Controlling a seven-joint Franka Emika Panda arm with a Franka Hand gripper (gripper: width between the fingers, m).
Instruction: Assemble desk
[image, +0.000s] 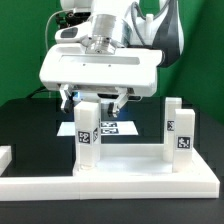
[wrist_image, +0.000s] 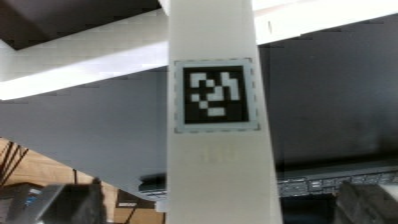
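The white desk top (image: 135, 165) lies flat near the front of the exterior view. One square leg (image: 88, 128) with a black-and-white tag stands upright at its left end. Two more legs (image: 181, 132) stand upright at its right end. My gripper (image: 95, 103) hangs over the left leg, open, with a finger (image: 69, 100) on each side of the leg's top and a gap to it. In the wrist view the leg (wrist_image: 217, 150) and its tag fill the middle. The gripper (wrist_image: 199, 205) straddles it, and the fingers (wrist_image: 36, 203) at the frame's corners do not touch it.
A long white border bar (image: 60, 186) runs along the front below the desk top. The marker board (image: 108, 128) lies on the black table behind the legs. A small white piece (image: 5, 156) shows at the exterior view's left edge.
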